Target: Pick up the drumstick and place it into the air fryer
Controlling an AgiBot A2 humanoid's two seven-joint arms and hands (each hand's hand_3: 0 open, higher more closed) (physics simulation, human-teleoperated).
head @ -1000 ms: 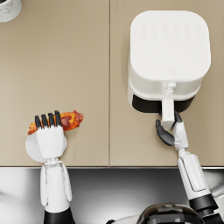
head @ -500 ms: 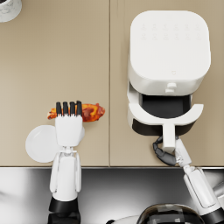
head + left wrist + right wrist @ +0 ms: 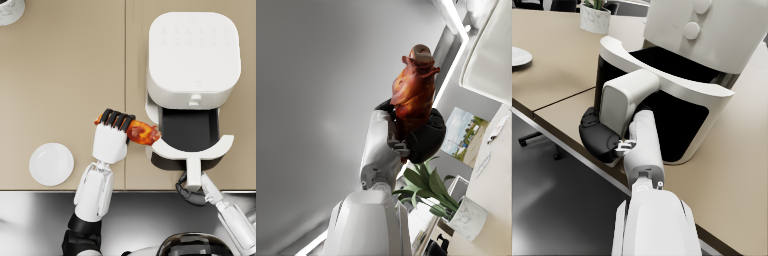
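At the counter's front edge, the right hand (image 3: 189, 192) grips the drawer handle (image 3: 193, 172), drawer pulled fully out. Beyond it, the left hand (image 3: 111, 140) holds the drumstick (image 3: 142, 133), now carried from the plate (image 3: 51, 163) to the basket (image 3: 190, 131) rim; release is next.

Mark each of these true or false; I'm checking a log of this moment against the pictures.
1. The left hand holds the drumstick. True.
2. The air fryer drawer is closed. False: it is pulled open.
3. The right hand grips the drawer handle. True.
4. The drumstick lies on the plate. False: the plate is bare, and the drumstick is held beside the drawer.
5. The drumstick is already inside the drawer. False: it is at the drawer's rim.
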